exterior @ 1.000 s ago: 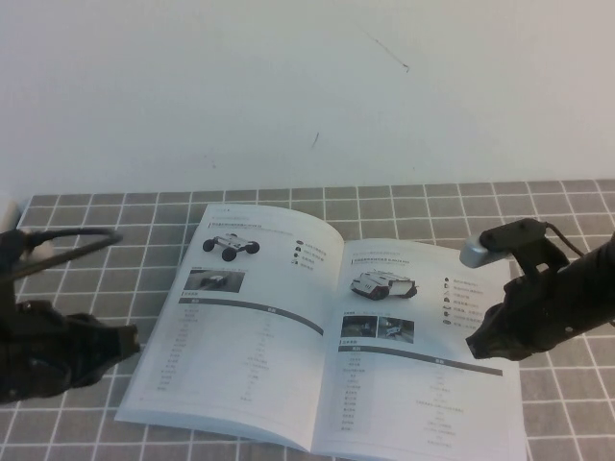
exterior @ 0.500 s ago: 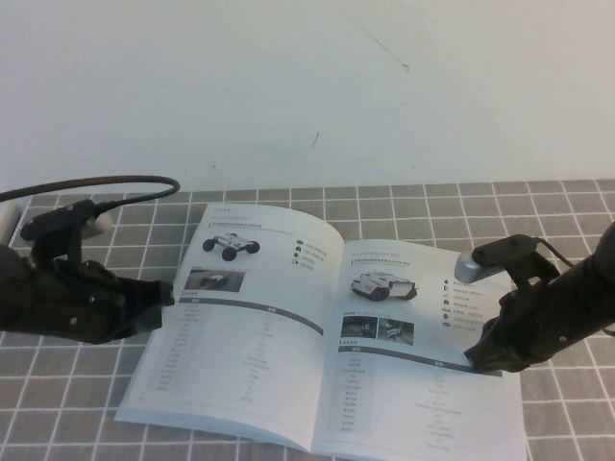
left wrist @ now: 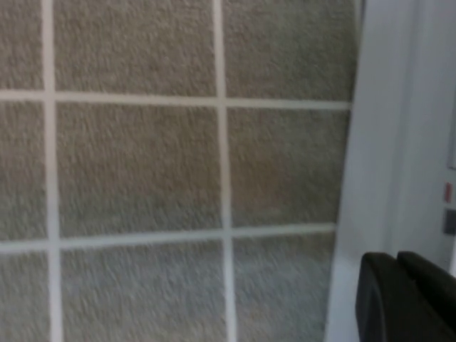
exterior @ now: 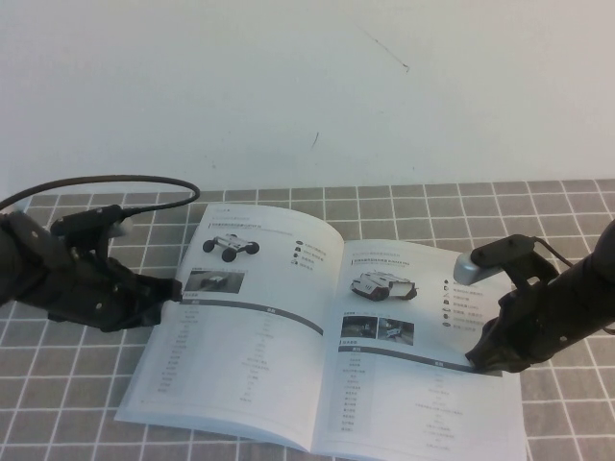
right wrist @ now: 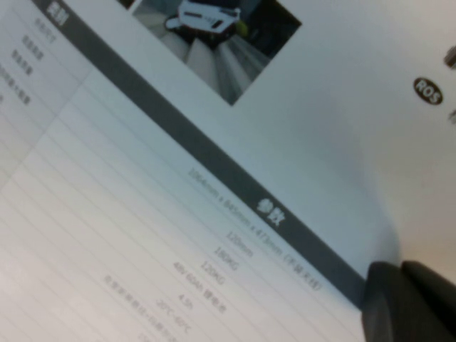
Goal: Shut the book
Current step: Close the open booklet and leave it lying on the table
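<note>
The book (exterior: 288, 327) is lying open and flat on the mat (exterior: 77, 384), in the middle between the two arms. Its spine (exterior: 327, 336) is running from the far side toward the robot, so the pages are spreading out to either side, and closing is going to mean swinging one page across that line.

The left page (exterior: 240, 317) is reaching out to the left gripper (exterior: 171, 290), which is sitting right at that page's outer edge, about halfway along it, low to the mat. In the left wrist view its fingers are lying together, tips just over the pale page border, with nothing visible between them.

The right page (exterior: 413, 384) is carrying the right gripper (exterior: 478, 353), which is resting down on the paper inside the outer edge, fingers likewise pressed together.

Judging from this, the left gripper is better placed: the edge it needs is lying directly ahead of it, toward the spine.
</note>
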Robot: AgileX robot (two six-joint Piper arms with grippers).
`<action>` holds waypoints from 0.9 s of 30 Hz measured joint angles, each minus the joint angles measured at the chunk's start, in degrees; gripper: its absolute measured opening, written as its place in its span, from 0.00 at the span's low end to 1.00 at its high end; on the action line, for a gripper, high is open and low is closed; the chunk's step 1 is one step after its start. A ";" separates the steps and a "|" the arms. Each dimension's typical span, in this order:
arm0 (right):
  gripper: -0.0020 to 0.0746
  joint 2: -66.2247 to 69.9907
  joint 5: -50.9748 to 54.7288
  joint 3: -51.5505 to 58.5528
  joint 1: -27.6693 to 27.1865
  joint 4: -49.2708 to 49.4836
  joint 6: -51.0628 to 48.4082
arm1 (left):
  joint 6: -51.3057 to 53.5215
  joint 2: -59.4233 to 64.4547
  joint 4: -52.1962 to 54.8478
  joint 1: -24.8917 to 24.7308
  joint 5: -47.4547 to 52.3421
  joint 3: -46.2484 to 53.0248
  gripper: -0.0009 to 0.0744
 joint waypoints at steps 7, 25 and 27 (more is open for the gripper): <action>0.02 0.13 0.77 -0.11 0.00 0.00 -0.22 | -2.15 3.19 5.93 0.00 0.35 -4.17 0.01; 0.02 0.26 0.97 -0.34 0.00 -0.08 -0.34 | -7.94 3.53 17.15 0.00 1.00 -5.76 0.01; 0.02 0.26 0.97 -0.34 0.00 -0.08 -0.34 | -7.54 4.04 17.25 0.00 1.81 -5.76 0.01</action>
